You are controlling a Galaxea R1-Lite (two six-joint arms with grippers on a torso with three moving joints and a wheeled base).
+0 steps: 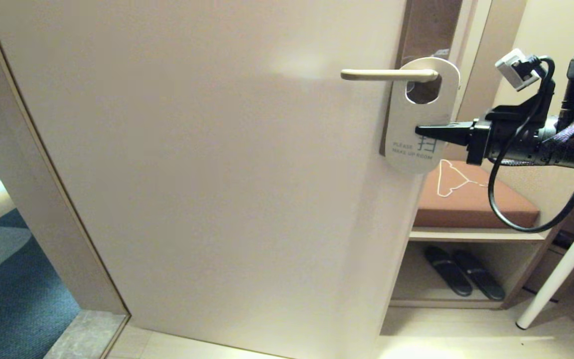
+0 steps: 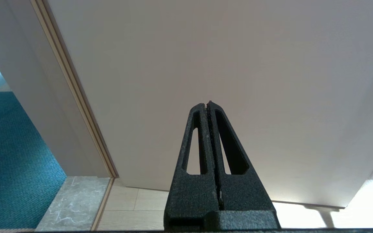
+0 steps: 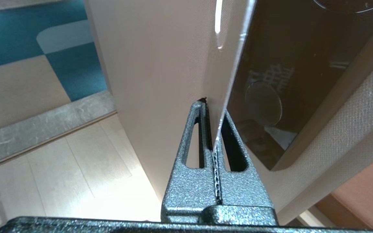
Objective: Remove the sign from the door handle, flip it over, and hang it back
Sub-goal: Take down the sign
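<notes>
The sign (image 1: 401, 112) hangs by its oval hole on the door handle (image 1: 386, 75), white face outward, reading MAKE UP ROOM. The handle is a pale metal lever near the door's right edge. My right gripper (image 1: 422, 130) reaches in from the right and is shut on the sign's lower half. In the right wrist view the sign (image 3: 238, 45) shows edge-on as a thin bright line running down between the shut fingers of the right gripper (image 3: 213, 108). My left gripper (image 2: 207, 104) is shut on nothing, pointing at the lower part of the door; it is out of the head view.
Right of the door stands a low bench with a brown cushion (image 1: 471, 204), a white wire hanger (image 1: 451, 179) on it and black slippers (image 1: 464, 276) below. A white table leg (image 1: 561, 269) slants at far right. Blue carpet (image 1: 3, 299) lies beyond the doorway at left.
</notes>
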